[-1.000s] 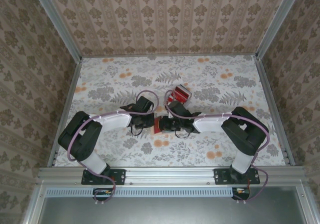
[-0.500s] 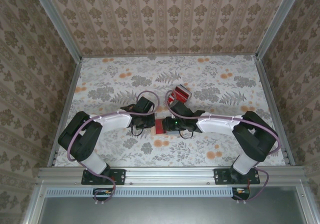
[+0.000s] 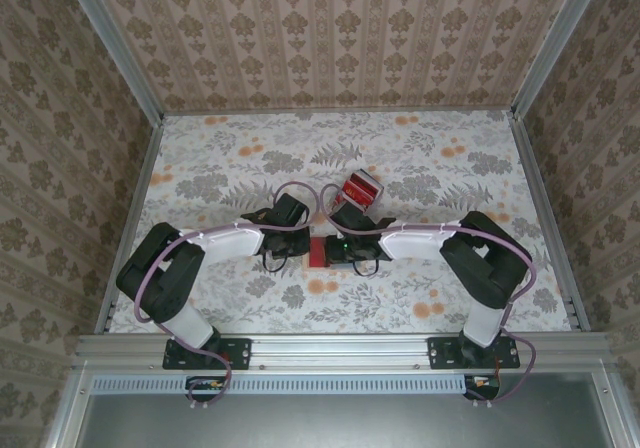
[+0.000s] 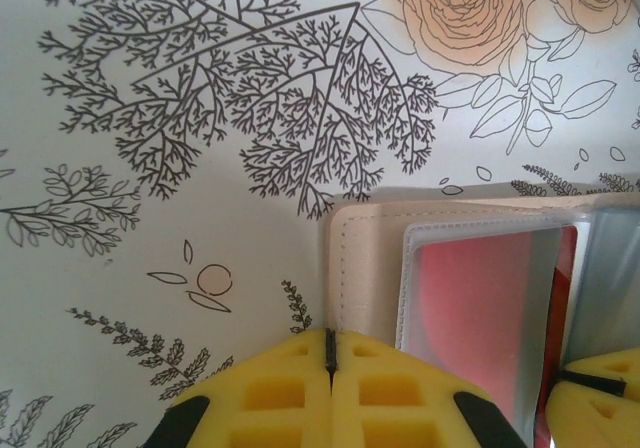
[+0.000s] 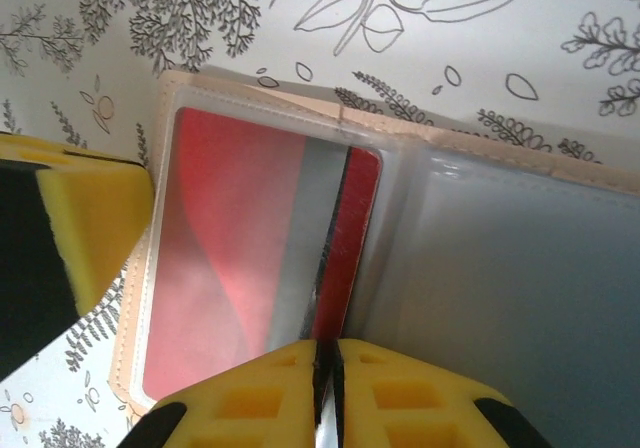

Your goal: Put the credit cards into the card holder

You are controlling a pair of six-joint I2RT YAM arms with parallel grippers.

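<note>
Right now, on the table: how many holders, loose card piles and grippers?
Holder: 1
Card pile: 1
Left gripper, right gripper: 2
Total: 4

From high behind the arm bases (image 3: pixel 208 351), looks down over the whole floral table (image 3: pixel 200 158). From each wrist, peers down close past yellow fingertips (image 4: pixel 290 388). Shares across all three the open card holder (image 4: pixel 355 268).
</note>
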